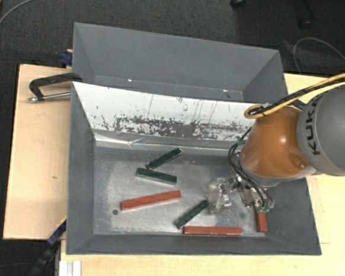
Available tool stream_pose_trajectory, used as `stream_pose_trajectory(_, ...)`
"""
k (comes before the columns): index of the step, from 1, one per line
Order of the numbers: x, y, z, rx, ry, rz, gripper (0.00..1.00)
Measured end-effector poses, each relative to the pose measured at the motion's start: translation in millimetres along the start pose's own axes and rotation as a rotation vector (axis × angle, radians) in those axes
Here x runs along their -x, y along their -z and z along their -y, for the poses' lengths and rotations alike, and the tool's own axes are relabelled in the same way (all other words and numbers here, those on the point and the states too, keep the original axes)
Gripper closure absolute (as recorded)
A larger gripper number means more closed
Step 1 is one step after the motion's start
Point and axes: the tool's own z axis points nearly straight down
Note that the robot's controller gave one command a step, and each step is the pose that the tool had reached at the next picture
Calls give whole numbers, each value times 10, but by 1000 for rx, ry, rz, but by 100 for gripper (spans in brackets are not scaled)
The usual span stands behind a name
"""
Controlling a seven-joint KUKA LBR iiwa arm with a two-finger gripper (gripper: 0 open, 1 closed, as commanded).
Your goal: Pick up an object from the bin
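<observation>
— What's under the claw (220, 196)?
— A dark green bar (190, 215), lying slantwise at the front right of the bin (79, 180). Its upper end is hidden beneath the metal claw. Whether the claw is apart or together, I cannot tell.
— Anything else covered?
— A short red bar (261, 222) just to the right, its top tucked under the wrist cables. A long red bar (213, 230) lies flat just in front.
— And the arm?
— It reaches in from the right, orange cover (273, 148) on the wrist, pointing down at the bin floor. Another red bar (150, 200) lies well to the left.
</observation>
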Motion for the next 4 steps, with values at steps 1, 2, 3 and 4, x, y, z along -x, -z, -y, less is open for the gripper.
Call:
stream_pose_trajectory(1,0,0,1,0,0,0,0)
stream_pose_trajectory(2,-6,9,-545,1,68,3,0)
stream_pose_trajectory(3,-16,2,-516,0,63,1,100)
stream_pose_trajectory(4,-17,1380,-698,-2,120,13,100)
